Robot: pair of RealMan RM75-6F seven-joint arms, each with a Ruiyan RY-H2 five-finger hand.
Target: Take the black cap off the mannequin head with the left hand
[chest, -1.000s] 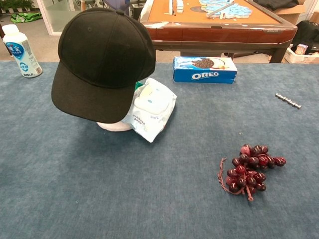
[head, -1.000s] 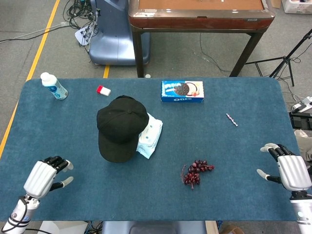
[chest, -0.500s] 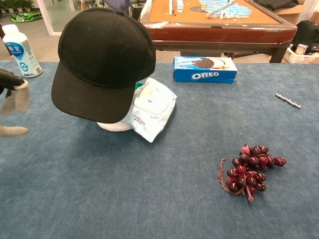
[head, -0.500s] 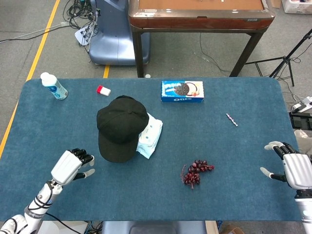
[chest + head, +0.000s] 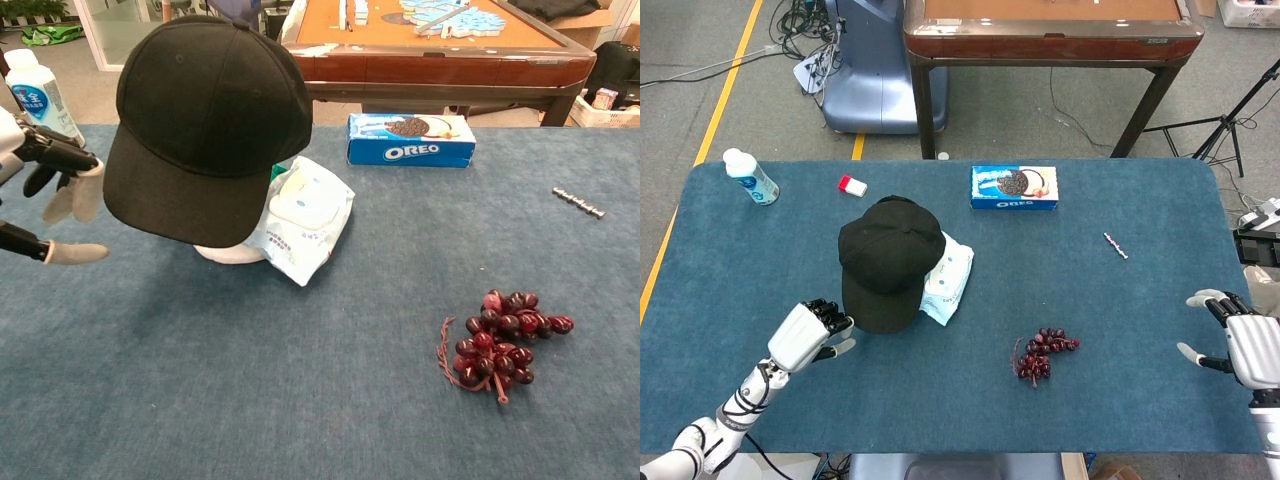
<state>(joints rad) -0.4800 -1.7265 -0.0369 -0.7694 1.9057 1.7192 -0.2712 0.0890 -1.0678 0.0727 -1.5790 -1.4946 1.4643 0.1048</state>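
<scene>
A black cap (image 5: 887,262) (image 5: 208,120) sits on the mannequin head, of which only the white base (image 5: 228,254) shows under the brim. My left hand (image 5: 810,333) (image 5: 48,190) is just left of the cap's brim, open, fingers apart and pointing toward the brim, holding nothing and a little apart from the cap. My right hand (image 5: 1248,345) rests open near the table's right edge, far from the cap; it is out of the chest view.
A white wipes pack (image 5: 948,279) (image 5: 299,215) leans against the mannequin base on its right. An Oreo box (image 5: 1014,187), dark grapes (image 5: 1042,352), a white bottle (image 5: 750,176), a small red-white item (image 5: 852,185) and a small bead chain (image 5: 1115,245) lie on the blue table (image 5: 1120,330).
My left hand has moved from the front left corner rightward and forward to the cap's brim, and has come into the chest view. The right hand has drifted slightly right.
</scene>
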